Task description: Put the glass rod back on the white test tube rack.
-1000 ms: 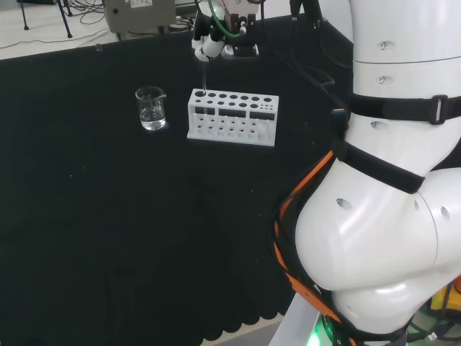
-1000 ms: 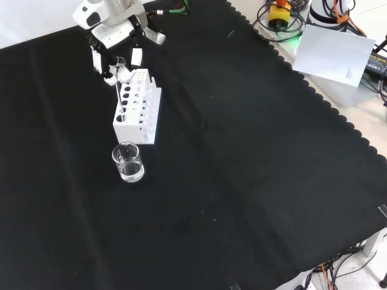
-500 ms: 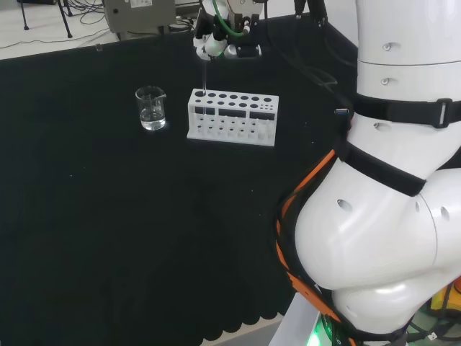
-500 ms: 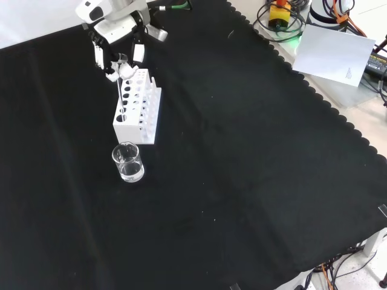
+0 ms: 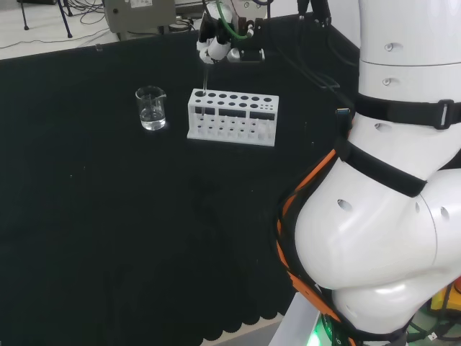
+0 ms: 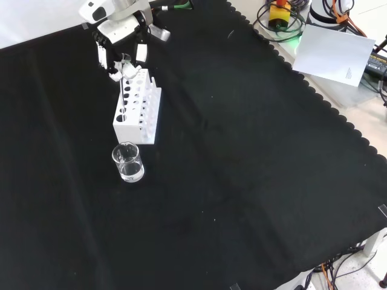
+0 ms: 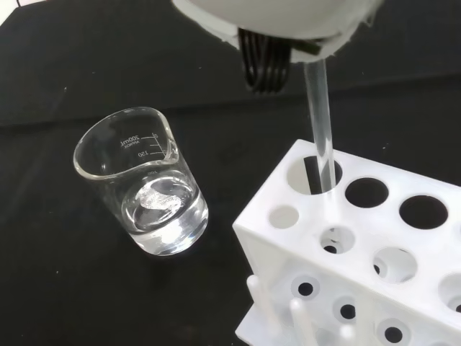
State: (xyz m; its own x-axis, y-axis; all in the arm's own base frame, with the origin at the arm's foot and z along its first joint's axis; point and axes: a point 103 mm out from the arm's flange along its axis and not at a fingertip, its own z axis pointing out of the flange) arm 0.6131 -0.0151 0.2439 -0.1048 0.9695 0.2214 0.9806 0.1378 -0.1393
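Note:
A white test tube rack [image 5: 232, 119] stands on the black cloth with a clear beaker [image 5: 150, 108] to its left in the head view. The glass rod [image 5: 204, 78] stands nearly upright with its lower end in the rack's far left end hole. The hand [image 5: 214, 45] hovers above that end, fingers curled round the rod's top. In the front view the hand [image 6: 128, 71] comes from the top, the rod [image 6: 123, 93] slants down into the rack [image 6: 138, 106], and the beaker [image 6: 127, 163] stands nearer. The wrist view shows the rod [image 7: 320, 130] entering a corner hole of the rack [image 7: 360, 252], beside the beaker [image 7: 144, 187] holding a little clear liquid.
The arm's own big white links [image 5: 389, 180] take up the right of the head view. A sheet of paper [image 6: 338, 54] and cables lie past the cloth's scalloped edge at the front view's upper right. Open cloth stretches right of the rack in the front view.
The hand has shifted a little to the right in the head view and in the front view, still holding the rod's top. The rod's lower end stays in the same hole.

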